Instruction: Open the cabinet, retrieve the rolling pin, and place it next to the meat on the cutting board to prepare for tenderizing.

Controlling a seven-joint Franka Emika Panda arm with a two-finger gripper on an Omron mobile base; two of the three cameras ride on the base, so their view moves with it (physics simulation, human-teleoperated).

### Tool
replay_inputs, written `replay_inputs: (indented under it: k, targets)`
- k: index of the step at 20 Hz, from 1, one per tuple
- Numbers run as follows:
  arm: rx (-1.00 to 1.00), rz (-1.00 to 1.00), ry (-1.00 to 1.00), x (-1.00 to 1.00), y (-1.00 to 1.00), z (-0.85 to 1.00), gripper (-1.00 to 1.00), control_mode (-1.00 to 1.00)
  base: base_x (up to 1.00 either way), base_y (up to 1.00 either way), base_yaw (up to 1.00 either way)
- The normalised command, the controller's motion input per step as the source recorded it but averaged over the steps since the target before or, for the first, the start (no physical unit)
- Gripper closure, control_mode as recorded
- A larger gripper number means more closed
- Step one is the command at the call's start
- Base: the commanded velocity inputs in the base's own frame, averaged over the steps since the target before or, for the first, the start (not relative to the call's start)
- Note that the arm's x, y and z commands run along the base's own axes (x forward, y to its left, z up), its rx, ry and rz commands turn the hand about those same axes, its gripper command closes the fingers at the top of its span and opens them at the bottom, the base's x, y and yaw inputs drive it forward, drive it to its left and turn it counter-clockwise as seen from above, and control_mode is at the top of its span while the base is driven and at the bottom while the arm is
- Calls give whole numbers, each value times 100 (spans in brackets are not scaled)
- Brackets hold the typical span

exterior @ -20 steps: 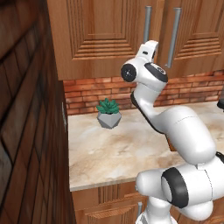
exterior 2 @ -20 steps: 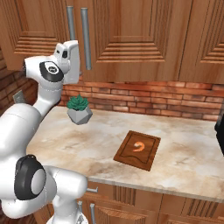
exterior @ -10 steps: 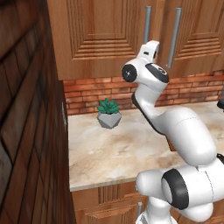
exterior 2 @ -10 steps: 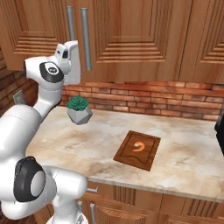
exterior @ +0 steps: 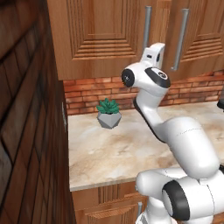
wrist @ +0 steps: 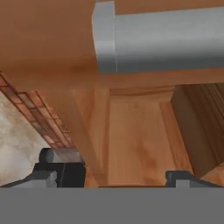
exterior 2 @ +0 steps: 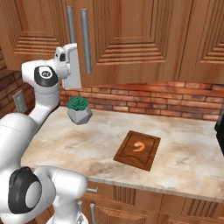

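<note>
- Right base view: the cabinet (exterior 2: 131,39) hangs on the wall above the brick strip with its right-hand door slightly open; its two grey bar handles (exterior 2: 85,41) stand upright side by side.
- Just in front of the lower ends of those cabinet handles sits the hand (wrist: 113,177), raised at the cabinet's bottom edge, its fingers spread wide and grasping nothing.
- Hand view: one grey handle (wrist: 162,41) crosses the top of the picture, close above the two dark fingertips (wrist: 65,173), with the wooden door face behind.
- Below the cabinet, on the marbled desk (exterior 2: 188,153), lies the cutting board (exterior 2: 148,159), with the meat (exterior 2: 140,145) resting near its middle.
- Left of the board, under the cabinet handles and near the brick wall, stands a small potted plant (exterior 2: 79,108).
</note>
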Motion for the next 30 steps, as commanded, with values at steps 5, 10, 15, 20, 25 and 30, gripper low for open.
replay_inputs:
  k: [5,10,15,20,25,30]
  targets:
    - [-1,-20,-2,-70,-68,0,-100,-100,0,0,0]
    - [0,-21,-6,-84,-71,0,-100,-100,0,0,0]
    - [0,-21,-7,-81,-79,0,-100,-100,0,0,0]
    - [0,-17,-8,-74,-94,2,-100,-100,0,0,0]
    - [0,-13,-10,-72,-94,1,-100,-100,0,0,0]
    - [0,-6,-5,-44,-91,0,-100,-100,0,0,0]
